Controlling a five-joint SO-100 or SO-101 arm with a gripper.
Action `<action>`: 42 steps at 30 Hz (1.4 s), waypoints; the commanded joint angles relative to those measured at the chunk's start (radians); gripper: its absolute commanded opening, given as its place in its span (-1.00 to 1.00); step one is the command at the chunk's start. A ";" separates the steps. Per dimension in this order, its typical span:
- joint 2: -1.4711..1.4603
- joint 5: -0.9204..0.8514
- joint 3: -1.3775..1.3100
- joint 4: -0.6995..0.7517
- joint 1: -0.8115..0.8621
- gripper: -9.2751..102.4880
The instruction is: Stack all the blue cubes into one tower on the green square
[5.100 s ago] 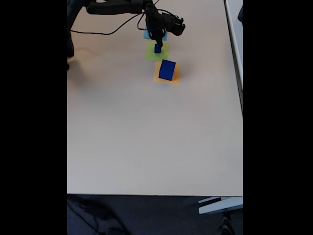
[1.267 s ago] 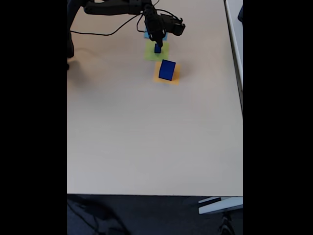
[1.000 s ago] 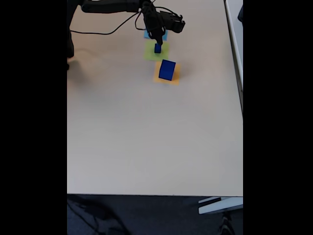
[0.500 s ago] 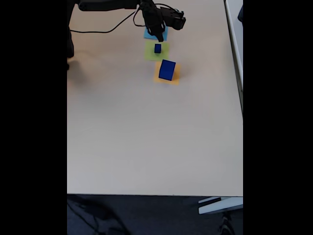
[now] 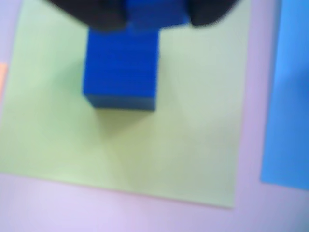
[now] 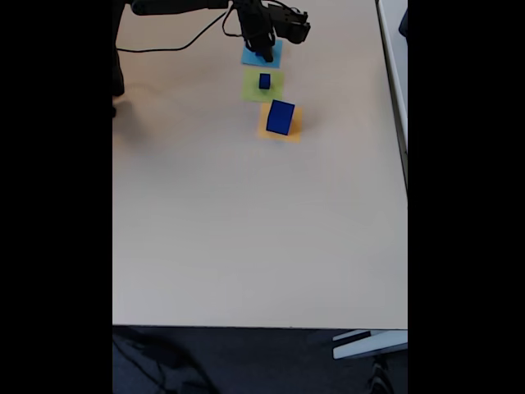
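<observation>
Where gripper blurs, cube top

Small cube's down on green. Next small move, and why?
Probably swing the gripper toward the large blue cube on the orange square. The small cube stands free on the green square, with the gripper above the light-blue square; the large one belongs below.

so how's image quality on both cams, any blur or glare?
Wrist view: soft all over, the small blue cube and green square have fuzzy edges, the gripper fingers are dark blurs at the top; a faint shadow under the cube, no glare. Fixed view: black bars on both sides, low detail, even light on the table, the large blue cube is clear enough.
</observation>
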 commanded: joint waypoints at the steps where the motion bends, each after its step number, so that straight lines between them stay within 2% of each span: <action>1: 0.115 0.003 -0.011 -0.002 -0.003 -0.84; 27: 0.054 -0.115 -0.080 -0.031 0.189 -0.84; 42: -0.069 -0.110 -0.215 -0.031 0.238 -0.84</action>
